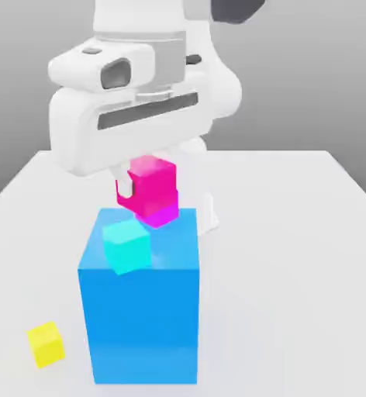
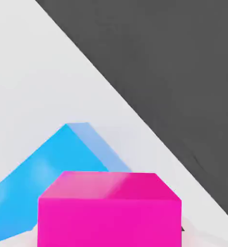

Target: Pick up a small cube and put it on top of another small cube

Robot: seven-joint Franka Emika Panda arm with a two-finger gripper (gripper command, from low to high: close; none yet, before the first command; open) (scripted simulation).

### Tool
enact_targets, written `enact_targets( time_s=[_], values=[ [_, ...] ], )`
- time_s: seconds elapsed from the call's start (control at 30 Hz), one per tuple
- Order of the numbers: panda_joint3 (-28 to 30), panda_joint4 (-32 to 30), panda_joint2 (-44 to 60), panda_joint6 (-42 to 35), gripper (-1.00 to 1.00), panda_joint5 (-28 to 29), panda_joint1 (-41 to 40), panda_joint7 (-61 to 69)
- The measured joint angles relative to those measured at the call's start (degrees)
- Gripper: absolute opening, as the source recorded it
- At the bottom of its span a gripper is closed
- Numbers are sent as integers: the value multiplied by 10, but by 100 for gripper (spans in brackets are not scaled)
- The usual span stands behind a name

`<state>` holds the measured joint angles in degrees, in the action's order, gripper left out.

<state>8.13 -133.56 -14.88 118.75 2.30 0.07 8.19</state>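
Holding the hot-pink cube (image 1: 147, 186) between its fingers, the gripper (image 1: 149, 184) seems at the placing step, needing careful alignment over the magenta cube (image 1: 158, 215).

The robot arm (image 1: 143, 97) has white colour, with rounded shapes. There is one long dark slot, and also one dark grey oval part.
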Motion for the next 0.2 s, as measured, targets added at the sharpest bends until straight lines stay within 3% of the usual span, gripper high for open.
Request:
enact_targets(
  time_s=[0.07,0.1,0.2],
  values=[
    [3,-28,14,42,-100,-2,-3,4],
    [4,-37,19,55,100,-2,-3,5],
    [4,-37,19,55,100,-2,-3,5]
  ],
)
